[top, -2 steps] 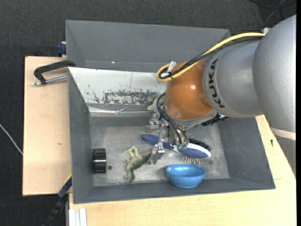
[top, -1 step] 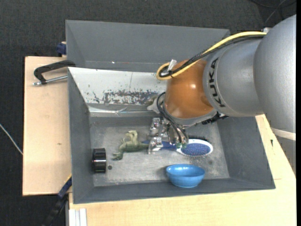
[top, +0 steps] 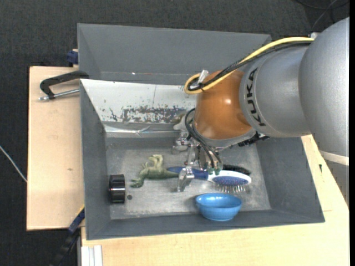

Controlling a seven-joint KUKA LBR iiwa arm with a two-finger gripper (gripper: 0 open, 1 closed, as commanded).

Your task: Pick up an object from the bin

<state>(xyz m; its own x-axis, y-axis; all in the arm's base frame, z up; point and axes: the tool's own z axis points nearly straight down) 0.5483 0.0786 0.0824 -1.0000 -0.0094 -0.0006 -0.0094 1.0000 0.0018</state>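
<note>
My gripper (top: 187, 175) reaches down under the orange wrist cover to the middle of the bin floor. It stands right at the handle end of a blue hairbrush (top: 228, 178) with a white bristle pad, which lies to its right. A green toy lizard (top: 151, 169) lies just left of the gripper, its tail end close to the brush handle. In front of the gripper, by the near wall, sits a small blue bowl (top: 218, 205).
A black cylinder-shaped cap (top: 116, 188) stands at the bin's front left corner. The arm and its orange cover hide the right rear part of the floor.
</note>
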